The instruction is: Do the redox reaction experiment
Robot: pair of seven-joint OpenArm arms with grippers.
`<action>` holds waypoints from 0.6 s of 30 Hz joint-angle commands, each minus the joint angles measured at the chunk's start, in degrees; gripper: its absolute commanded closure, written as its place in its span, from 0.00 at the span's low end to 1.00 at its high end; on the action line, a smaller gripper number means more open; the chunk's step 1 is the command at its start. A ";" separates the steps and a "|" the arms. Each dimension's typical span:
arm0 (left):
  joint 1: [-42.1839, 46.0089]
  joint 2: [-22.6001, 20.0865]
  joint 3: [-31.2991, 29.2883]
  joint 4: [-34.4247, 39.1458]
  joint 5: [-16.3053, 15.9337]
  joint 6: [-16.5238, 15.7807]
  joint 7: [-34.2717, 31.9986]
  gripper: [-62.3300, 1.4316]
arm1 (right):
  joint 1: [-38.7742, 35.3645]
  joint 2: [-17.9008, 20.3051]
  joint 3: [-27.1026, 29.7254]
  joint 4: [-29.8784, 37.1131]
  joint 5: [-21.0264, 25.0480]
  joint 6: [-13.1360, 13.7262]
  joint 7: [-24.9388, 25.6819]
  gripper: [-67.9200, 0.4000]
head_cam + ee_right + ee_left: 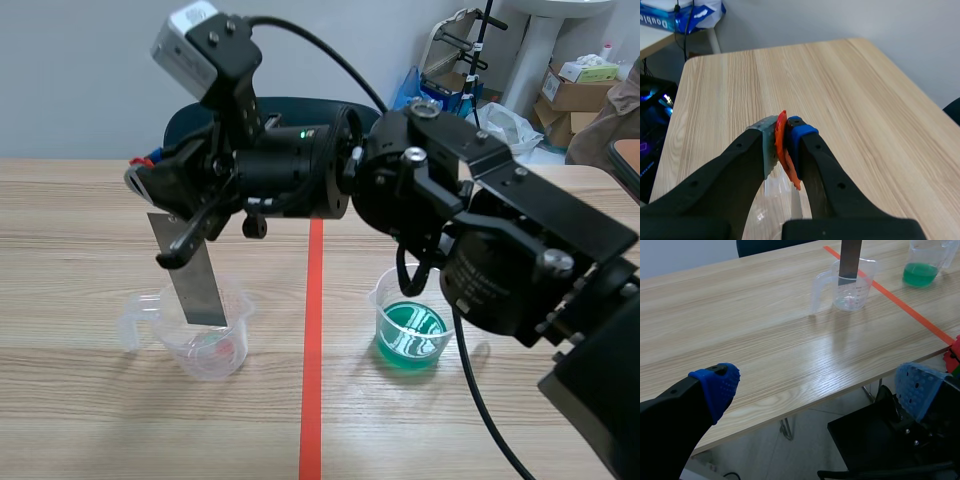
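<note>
metal strip (192, 272) in left beaker (210, 350) | tape line (312, 330) between | filled beaker (410, 335) right

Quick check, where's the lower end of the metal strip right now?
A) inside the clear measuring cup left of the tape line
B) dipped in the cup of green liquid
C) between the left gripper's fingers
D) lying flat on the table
A: the right gripper holds the metal strip upright with its lower end inside the clear measuring cup, while the green cup stands apart across the tape.
</note>
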 commanded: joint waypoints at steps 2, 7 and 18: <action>0.07 0.28 -0.33 0.68 -0.50 -0.09 -2.64 0.00 | 0.87 -1.29 -0.04 -1.81 -1.92 0.79 3.96 0.98; 0.07 0.28 -0.33 0.68 -0.50 -0.09 -2.64 0.00 | 0.87 -2.38 -0.04 -5.64 -8.83 0.76 9.16 0.98; 0.07 0.28 -0.33 0.68 -0.50 -0.09 -2.64 0.00 | 0.87 -2.95 -0.04 -7.52 -15.19 0.79 14.29 0.98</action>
